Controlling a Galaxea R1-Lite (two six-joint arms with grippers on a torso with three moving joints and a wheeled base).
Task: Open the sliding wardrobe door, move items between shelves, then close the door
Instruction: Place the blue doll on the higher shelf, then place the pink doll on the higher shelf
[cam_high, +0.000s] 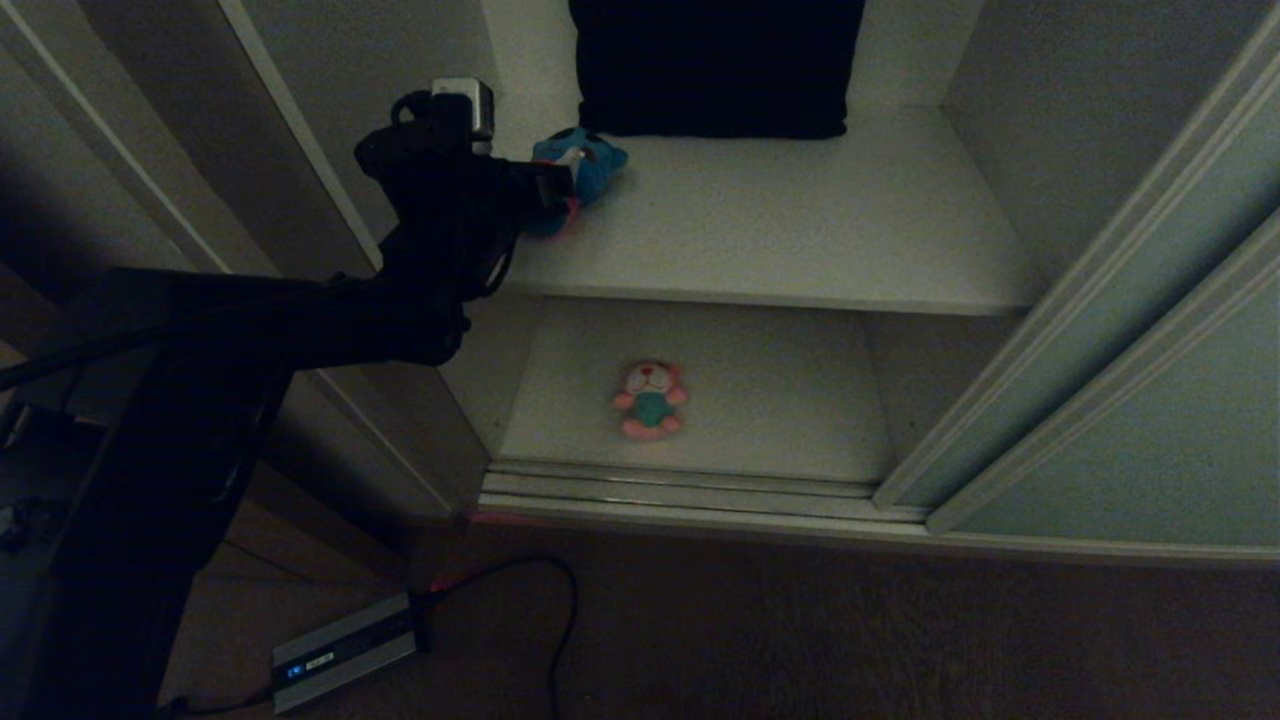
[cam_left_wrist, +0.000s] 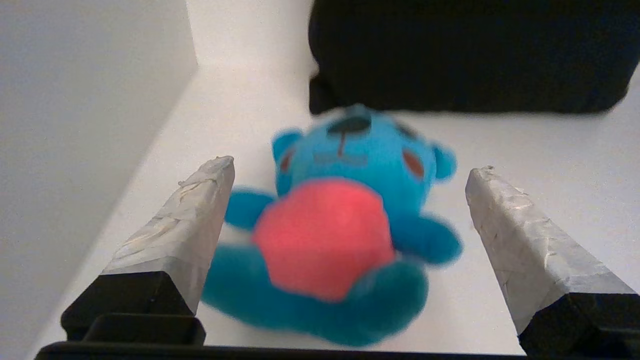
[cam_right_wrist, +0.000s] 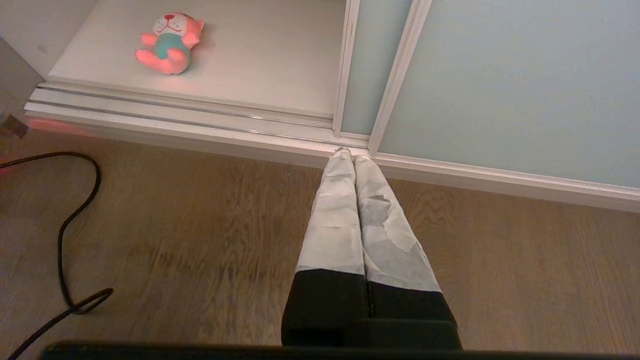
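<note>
The blue plush toy (cam_high: 590, 165) with a red belly (cam_left_wrist: 340, 235) lies on the upper shelf (cam_high: 800, 220), near its left wall. My left gripper (cam_high: 560, 190) reaches in over that shelf and stands open (cam_left_wrist: 350, 167), one finger on each side of the toy and neither pressing it. The pink plush toy (cam_high: 650, 400) in a teal shirt lies on its back on the lower shelf (cam_high: 780, 400), also in the right wrist view (cam_right_wrist: 169, 42). The sliding wardrobe door (cam_high: 1150, 400) is pushed to the right. My right gripper (cam_right_wrist: 348, 152) hangs shut above the wood floor, by the door's bottom corner (cam_right_wrist: 500, 75).
A big dark cushion (cam_high: 715, 65) leans at the back of the upper shelf, just behind the blue toy (cam_left_wrist: 470, 55). The ribbed floor track (cam_high: 680, 490) runs along the wardrobe's front. A power brick (cam_high: 340, 650) and a black cable (cam_right_wrist: 65, 225) lie on the floor at left.
</note>
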